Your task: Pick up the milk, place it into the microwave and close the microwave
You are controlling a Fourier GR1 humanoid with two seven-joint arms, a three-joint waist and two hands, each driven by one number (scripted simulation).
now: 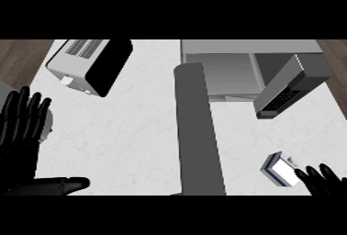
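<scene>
The milk carton [281, 169], white with a blue edge, lies on the white counter at the lower right. My right hand [324, 181] shows at the bottom right corner, fingers straight, just right of and below the carton; I cannot tell whether it touches it. The microwave [224, 73] stands at the top centre-right with its cavity facing me. Its door [196, 133] is swung open and runs as a long grey slab down the middle of the view. My left hand [24, 137] rests open at the left edge, fingers up.
A toaster [92, 64] sits tilted at the upper left of the counter. A dark grey box with a keypad [291, 87] stands right of the microwave cavity. Wooden floor shows at both upper corners.
</scene>
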